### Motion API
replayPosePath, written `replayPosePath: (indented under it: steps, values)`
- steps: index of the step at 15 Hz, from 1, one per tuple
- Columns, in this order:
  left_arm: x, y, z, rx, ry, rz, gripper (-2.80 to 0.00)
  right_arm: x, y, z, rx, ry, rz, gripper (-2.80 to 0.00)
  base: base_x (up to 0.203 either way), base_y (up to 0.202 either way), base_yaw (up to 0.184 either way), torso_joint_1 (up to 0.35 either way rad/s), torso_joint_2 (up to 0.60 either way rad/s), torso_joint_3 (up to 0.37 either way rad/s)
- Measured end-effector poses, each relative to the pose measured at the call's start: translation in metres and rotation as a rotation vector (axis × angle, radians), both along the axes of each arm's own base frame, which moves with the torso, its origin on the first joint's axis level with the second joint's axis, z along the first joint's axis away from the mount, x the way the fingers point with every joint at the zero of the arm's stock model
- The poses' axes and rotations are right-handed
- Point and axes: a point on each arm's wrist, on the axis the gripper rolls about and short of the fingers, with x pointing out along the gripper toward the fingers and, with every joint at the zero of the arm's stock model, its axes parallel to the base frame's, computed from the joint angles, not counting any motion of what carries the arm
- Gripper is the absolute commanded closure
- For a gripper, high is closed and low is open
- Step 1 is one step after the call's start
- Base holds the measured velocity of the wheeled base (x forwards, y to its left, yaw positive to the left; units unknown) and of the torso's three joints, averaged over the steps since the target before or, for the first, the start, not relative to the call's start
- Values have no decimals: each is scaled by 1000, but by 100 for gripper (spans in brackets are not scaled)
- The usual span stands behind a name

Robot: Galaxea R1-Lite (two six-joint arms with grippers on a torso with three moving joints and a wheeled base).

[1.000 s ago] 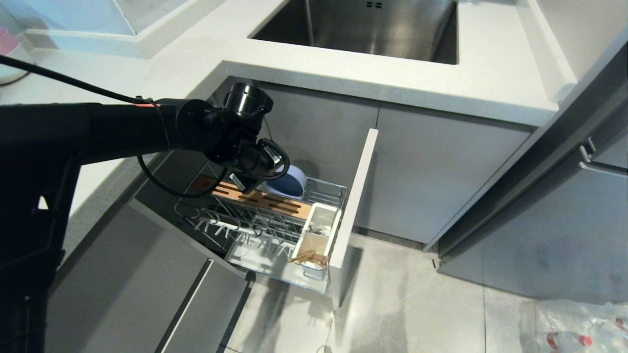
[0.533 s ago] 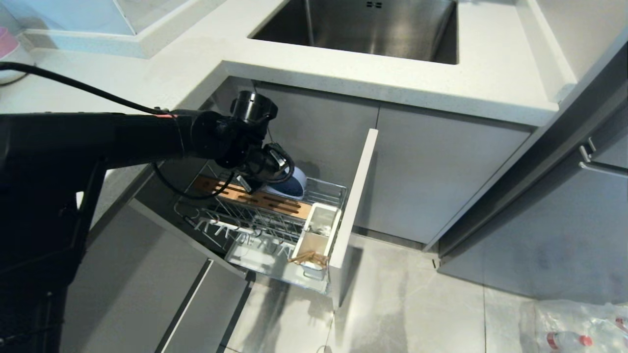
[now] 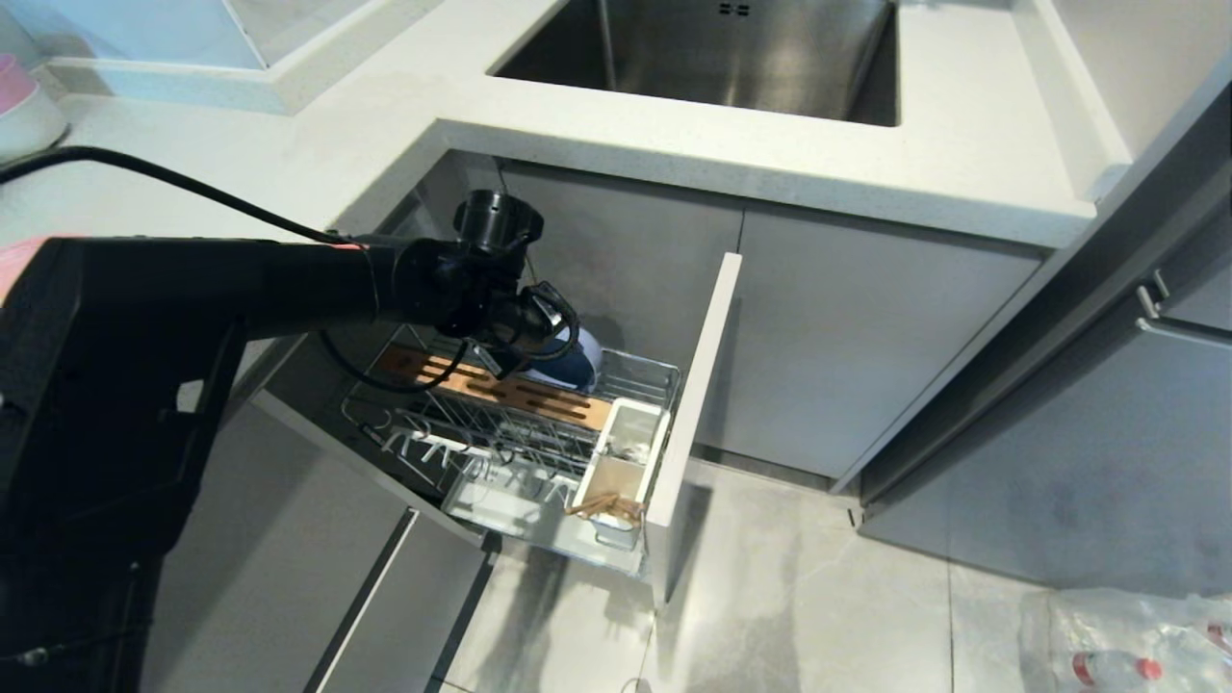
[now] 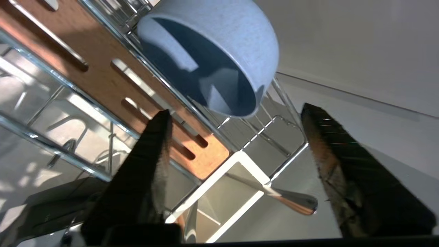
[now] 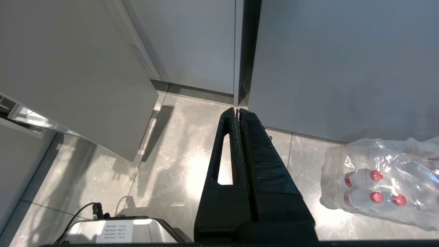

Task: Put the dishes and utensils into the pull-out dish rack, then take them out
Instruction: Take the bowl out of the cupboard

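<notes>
The pull-out dish rack (image 3: 647, 365) stands drawn out below the counter. The pale blue bowl (image 3: 574, 366) (image 4: 236, 37) lies on its side at the rack's back, behind the wooden strip (image 3: 500, 390). My left gripper (image 3: 515, 354) (image 4: 236, 111) hovers just in front of the bowl, open and holding nothing. The white caddy (image 3: 626, 452) holds the chopsticks (image 3: 606, 507) and the spoon (image 4: 295, 200). A pink edge (image 3: 17, 262), probably the plate, shows behind my left arm. My right gripper (image 5: 237, 109) hangs shut over the floor.
The rack's grey front panel (image 3: 695, 404) juts out on the right. A cabinet door (image 3: 289, 539) stands open at lower left. The sink (image 3: 712, 48) is above. A pack of water bottles (image 3: 1126, 645) lies on the floor. Stacked pink-over-white bowls (image 3: 21, 96) sit on the counter.
My left gripper has opened beside the bowl, which still rests in the rack's back. The arm has sunk slightly toward the rack. The right arm has not moved.
</notes>
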Motion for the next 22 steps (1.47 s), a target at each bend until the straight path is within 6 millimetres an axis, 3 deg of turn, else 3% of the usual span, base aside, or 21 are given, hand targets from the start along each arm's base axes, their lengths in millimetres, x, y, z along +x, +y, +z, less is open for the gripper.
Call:
replayPosePath:
  steps: [22]
  values:
    - [36,9,-30,-114,-46,-81,-280,0,0,0,1,0,0,0,0,0,0,0,0,0]
